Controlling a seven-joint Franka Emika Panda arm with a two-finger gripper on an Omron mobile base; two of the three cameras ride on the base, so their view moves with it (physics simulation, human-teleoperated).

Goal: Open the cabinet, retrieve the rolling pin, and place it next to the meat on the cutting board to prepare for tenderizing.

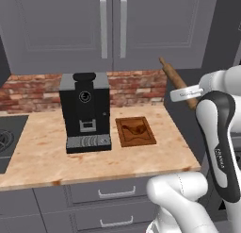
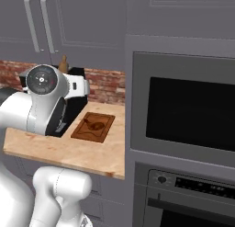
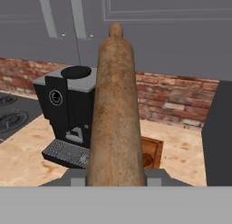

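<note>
Rolling pin held aloft, right of the board

The long brown wooden rolling pin (image 3: 115, 109) sat clamped in the claw (image 3: 115, 175), jaws narrowed onto its barrel, its long axis running up and away toward the grey wall cabinet (image 1: 61, 29). The small brown wooden cutting board (image 1: 135, 131) with the dark meat (image 1: 135, 130) lay below on the table (image 1: 42, 156), left and forward of the claw.
</note>
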